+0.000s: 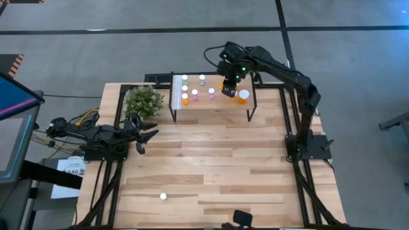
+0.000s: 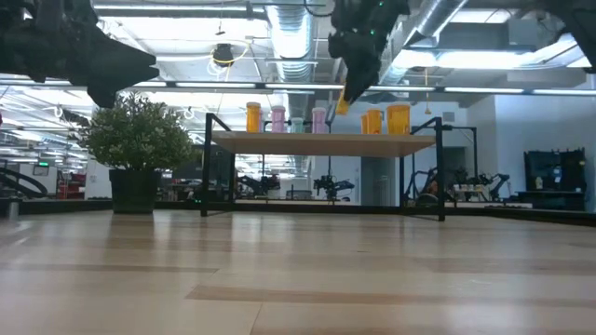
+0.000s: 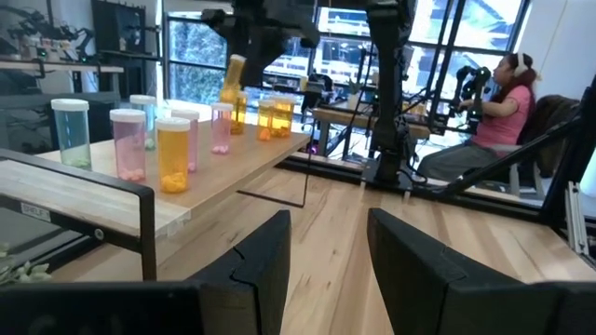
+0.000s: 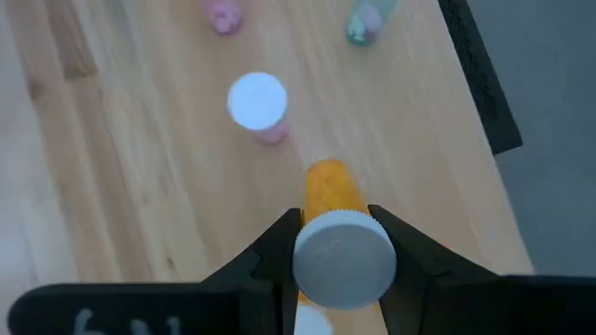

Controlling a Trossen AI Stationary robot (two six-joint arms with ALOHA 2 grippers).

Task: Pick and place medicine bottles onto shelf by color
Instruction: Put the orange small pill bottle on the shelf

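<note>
The shelf stands at the table's far side, and several orange, pink and green medicine bottles stand upright on it, seen also in the left wrist view. My right gripper hangs over the shelf's right part, shut on an orange white-capped bottle, next to a large orange bottle. My left gripper waits at the table's left edge, level and open, with nothing between its fingers. One white-capped bottle sits alone on the tabletop near the front edge. My right gripper pinches the orange bottle at its white cap end, one finger on each side. The fingers come steeply from above. The orange body sticks out below them, tilted, clear of the shelf board.
A green potted plant stands on the table just left of the shelf. The table's black frame rails run along both sides. The wide wooden tabletop lies between the shelf and the near edge. A seated person shows beyond the table.
</note>
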